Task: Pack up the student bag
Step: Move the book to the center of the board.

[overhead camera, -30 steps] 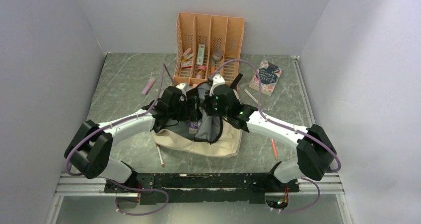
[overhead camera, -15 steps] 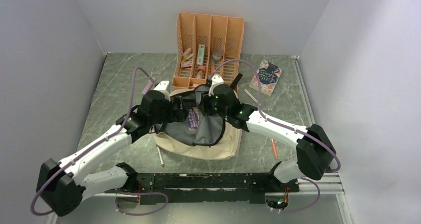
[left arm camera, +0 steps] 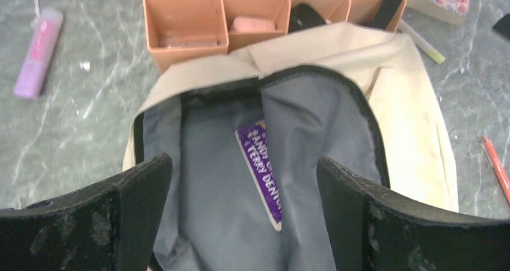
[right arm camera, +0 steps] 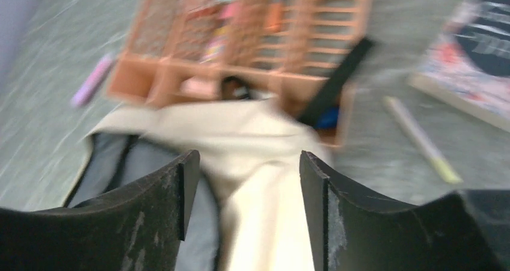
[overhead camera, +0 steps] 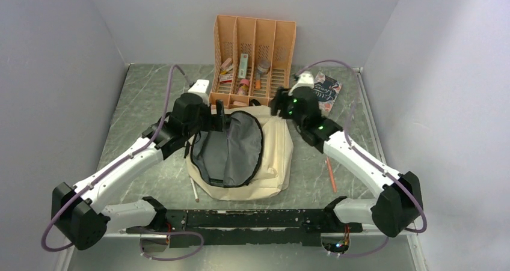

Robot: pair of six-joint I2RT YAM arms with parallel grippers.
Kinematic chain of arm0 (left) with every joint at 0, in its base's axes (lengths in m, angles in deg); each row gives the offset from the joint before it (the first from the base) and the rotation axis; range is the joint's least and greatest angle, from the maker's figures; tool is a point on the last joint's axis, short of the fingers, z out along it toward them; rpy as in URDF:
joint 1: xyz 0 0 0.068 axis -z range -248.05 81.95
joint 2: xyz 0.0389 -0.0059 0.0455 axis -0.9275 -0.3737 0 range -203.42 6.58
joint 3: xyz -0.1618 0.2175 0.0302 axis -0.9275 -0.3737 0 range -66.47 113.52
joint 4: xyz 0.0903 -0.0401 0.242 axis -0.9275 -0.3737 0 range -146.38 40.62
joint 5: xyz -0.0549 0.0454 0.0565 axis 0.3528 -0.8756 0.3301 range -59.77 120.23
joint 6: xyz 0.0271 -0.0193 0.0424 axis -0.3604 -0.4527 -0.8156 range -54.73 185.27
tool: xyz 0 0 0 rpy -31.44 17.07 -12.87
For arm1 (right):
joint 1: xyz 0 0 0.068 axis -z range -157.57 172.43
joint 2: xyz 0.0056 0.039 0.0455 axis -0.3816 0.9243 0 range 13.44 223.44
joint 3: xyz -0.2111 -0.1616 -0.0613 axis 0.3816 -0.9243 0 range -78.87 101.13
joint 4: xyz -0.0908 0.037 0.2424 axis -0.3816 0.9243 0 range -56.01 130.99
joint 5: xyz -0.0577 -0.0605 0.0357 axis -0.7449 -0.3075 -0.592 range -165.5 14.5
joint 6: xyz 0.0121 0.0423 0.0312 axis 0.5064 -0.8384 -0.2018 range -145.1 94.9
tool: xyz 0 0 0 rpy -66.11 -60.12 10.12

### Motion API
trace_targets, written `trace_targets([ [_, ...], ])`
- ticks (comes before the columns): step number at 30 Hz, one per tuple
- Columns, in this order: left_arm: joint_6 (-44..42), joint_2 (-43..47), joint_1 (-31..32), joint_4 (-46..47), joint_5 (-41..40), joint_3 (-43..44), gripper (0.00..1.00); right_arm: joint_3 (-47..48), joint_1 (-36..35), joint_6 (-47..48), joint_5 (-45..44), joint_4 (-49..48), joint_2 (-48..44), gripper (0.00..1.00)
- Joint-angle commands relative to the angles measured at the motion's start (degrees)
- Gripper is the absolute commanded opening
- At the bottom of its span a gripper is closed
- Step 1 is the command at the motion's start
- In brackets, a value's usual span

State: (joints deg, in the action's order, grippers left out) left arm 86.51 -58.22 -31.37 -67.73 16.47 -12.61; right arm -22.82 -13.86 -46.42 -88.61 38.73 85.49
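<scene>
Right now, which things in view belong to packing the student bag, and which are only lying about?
Belonging to the job: student bag, open; purple-labelled item inside it.
Lying about, perhaps for packing later: floral book, pink marker, orange pencil, orange organiser.

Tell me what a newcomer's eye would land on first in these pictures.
The cream student bag lies flat mid-table with its mouth gaping, showing grey lining and a purple-labelled item inside. Right behind it sits the orange desk organiser, its slots holding small stationery. The left gripper and right gripper hover open over the bag's far corners.
</scene>
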Motion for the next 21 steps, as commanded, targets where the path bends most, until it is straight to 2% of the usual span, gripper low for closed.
trace_targets([
  [1, -5.1, -4.0, 0.1, 1.1, 1.1, 6.9, 0.93, -0.1, 11.4, -4.2, -6.5, 4.5, -1.1, 0.68],
  [5, -8.1, -7.3, 0.1, 2.3, 1.5, 9.4, 0.93, 0.0, 20.9, -5.7, -6.9, 5.1, 0.5, 0.82],
  [7, -8.5, -8.3, -0.1, 2.4, 1.8, 9.3, 0.92, 0.6, 25.2, -6.3, -5.5, 5.7, 2.6, 0.86],
  [14, -7.9, -7.3, -0.4, 3.9, 5.2, 6.4, 0.92, 1.8, 35.5, -7.8, -1.2, 3.4, 12.0, 0.93],
  [21, -8.2, -7.0, -0.5, 3.6, 6.4, 6.0, 0.92, 3.5, 42.1, -7.9, 8.4, -3.1, 22.3, 0.92],
])
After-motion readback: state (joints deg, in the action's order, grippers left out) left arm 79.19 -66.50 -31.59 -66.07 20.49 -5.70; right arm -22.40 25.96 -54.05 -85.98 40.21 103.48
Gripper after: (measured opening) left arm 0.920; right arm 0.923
